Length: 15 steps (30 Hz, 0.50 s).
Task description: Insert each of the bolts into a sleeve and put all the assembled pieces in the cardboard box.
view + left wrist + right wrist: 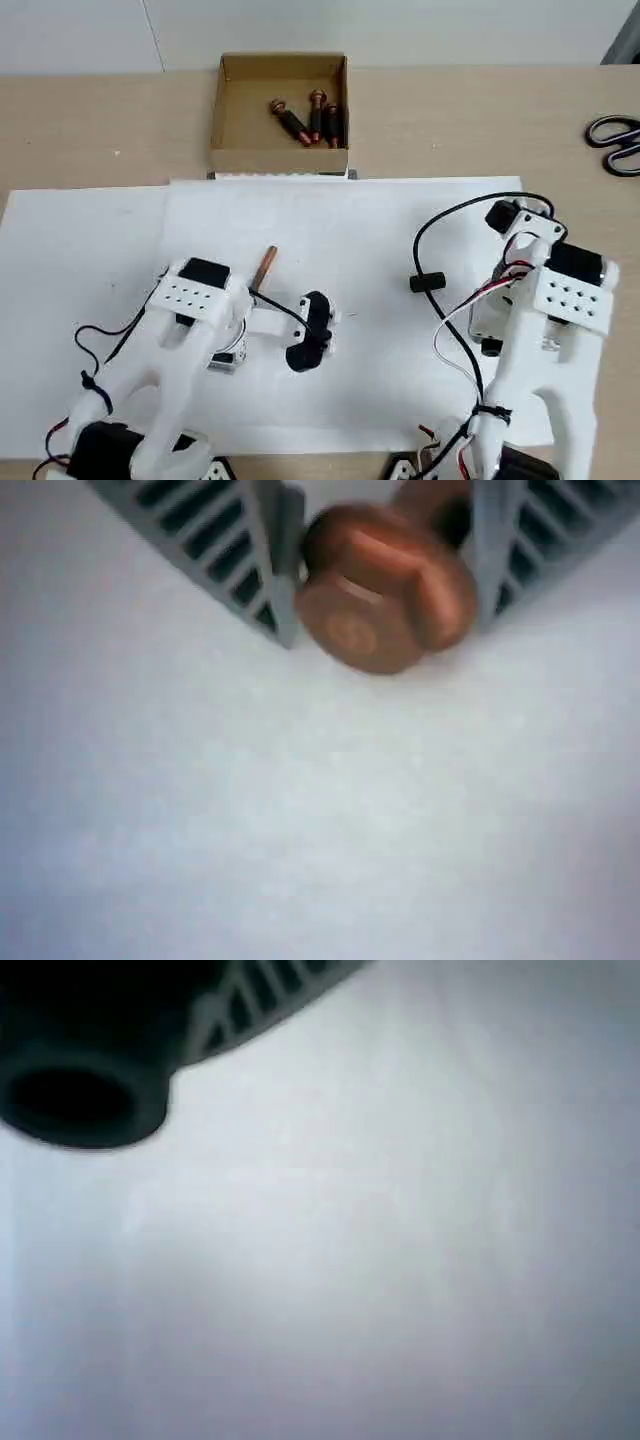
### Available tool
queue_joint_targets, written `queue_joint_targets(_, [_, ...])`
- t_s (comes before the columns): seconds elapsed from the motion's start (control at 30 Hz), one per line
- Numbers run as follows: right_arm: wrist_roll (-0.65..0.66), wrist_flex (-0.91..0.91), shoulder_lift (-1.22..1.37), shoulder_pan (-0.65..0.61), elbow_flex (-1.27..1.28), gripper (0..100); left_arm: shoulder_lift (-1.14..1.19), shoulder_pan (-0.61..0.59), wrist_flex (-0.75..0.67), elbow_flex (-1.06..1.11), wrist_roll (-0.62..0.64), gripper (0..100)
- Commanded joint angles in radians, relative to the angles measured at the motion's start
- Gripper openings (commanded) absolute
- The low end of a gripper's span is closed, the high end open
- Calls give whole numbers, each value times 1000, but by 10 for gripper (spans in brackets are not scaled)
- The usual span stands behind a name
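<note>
The cardboard box [226,110] stands at the back of the table with three assembled pieces [312,122] inside. My left gripper [383,625] is shut on a copper bolt [385,600], whose head shows between the grey fingers [250,570]. In the high view the bolt [266,266] sticks out slanted above the white sheet, at the left arm's tip [255,290]. My right gripper [445,292] is to the right of the middle, shut on a black sleeve [427,282]. In the right wrist view the sleeve's open end [85,1095] lies against a ribbed finger [255,1000].
White paper [350,220] covers the work area in front of the box. Scissors [615,143] lie at the far right on the wooden table. A black cable [440,225] loops over the right arm near the sleeve.
</note>
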Motion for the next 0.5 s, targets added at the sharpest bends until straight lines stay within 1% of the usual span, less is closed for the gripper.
queue_joint_targets(0.0, [2, -12, -30, 7, -6, 4, 5, -2, -43, 35, -117, 105])
queue_joint_targets(0.17, [2, -12, -31, 7, -6, 4, 5, -5, -26, 33, -117, 104])
queue_joint_targets(0.33, [2, -12, -31, 7, -6, 4, 5, 2, 107, -36, -114, 103])
queue_joint_targets(0.47, [2, -12, -31, 7, -6, 4, 5, 3, 187, -97, -114, 43])
